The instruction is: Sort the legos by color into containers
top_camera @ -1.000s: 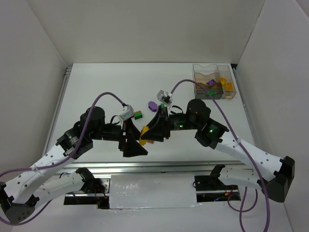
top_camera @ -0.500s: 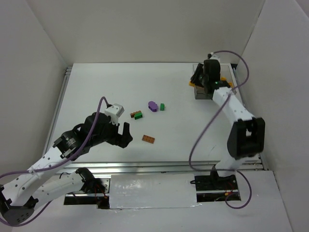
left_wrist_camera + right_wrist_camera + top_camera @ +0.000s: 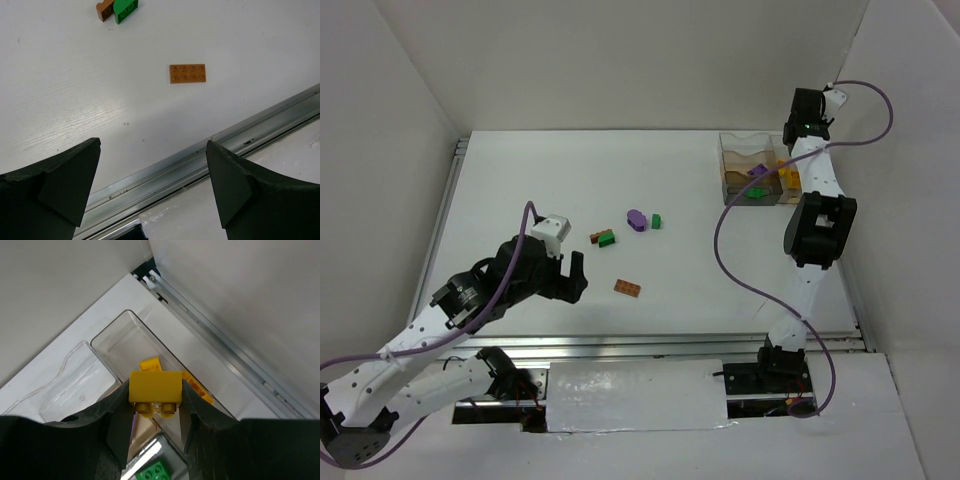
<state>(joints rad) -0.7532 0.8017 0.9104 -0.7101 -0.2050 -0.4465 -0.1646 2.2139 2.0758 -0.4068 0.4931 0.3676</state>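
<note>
Held the right arm (image 3: 817, 215) stretched nearly straight toward 1 o'clock, with the right gripper (image 3: 155, 412) above the clear box (image 3: 740, 145) at the table's (image 3: 520, 180) far corner. Clamped a yellow brick (image 3: 155, 386) there, long axis across the fingers, over a compartment with more yellow. Held the left arm (image 3: 470, 295) bent low at 8 o'clock, with the left gripper (image 3: 572, 277) spread wide around nothing. Faced a flat brown brick (image 3: 187, 73) at 12 o'clock, long axis crosswise. Showed beyond it a green-and-brown pair (image 3: 604, 238), a purple piece (image 3: 637, 219) and a small green brick (image 3: 656, 221).
</note>
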